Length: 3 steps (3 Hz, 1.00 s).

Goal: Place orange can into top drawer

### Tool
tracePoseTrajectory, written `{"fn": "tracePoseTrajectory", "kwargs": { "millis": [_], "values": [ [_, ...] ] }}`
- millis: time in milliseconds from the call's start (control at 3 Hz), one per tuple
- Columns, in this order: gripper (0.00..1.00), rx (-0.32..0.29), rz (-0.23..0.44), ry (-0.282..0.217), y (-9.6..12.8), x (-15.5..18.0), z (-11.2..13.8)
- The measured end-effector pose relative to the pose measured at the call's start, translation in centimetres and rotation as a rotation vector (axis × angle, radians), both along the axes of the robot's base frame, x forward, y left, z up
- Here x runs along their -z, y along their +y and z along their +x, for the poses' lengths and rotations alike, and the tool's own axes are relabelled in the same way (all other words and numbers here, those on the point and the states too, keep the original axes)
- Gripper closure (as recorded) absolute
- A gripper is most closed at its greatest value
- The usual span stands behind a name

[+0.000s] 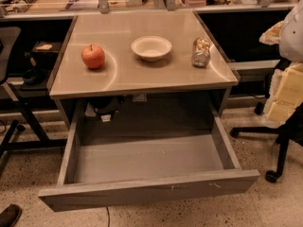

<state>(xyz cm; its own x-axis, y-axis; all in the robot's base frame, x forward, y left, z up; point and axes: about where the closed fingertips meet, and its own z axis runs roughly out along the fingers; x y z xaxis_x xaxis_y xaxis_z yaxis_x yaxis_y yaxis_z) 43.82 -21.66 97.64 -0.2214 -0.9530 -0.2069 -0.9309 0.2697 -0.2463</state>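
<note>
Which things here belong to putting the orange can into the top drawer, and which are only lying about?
For the job:
orange can, on the table
top drawer, pulled open
gripper, open, at the right edge of the view

Just lying about:
red apple, on the same table
white bowl, between apple and can

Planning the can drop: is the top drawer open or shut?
Open: the top drawer is pulled far out, its inside floor showing. The orange can sits on the tabletop. The gripper is at the right edge of the view.
</note>
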Motion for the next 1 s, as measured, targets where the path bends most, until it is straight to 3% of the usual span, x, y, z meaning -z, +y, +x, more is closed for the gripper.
{"fn": "tracePoseTrajectory", "kwargs": {
  "millis": [1000],
  "values": [
    [0.00,-0.014,0.006,-0.012,0.13,-0.27,-0.06]
  ]
}}
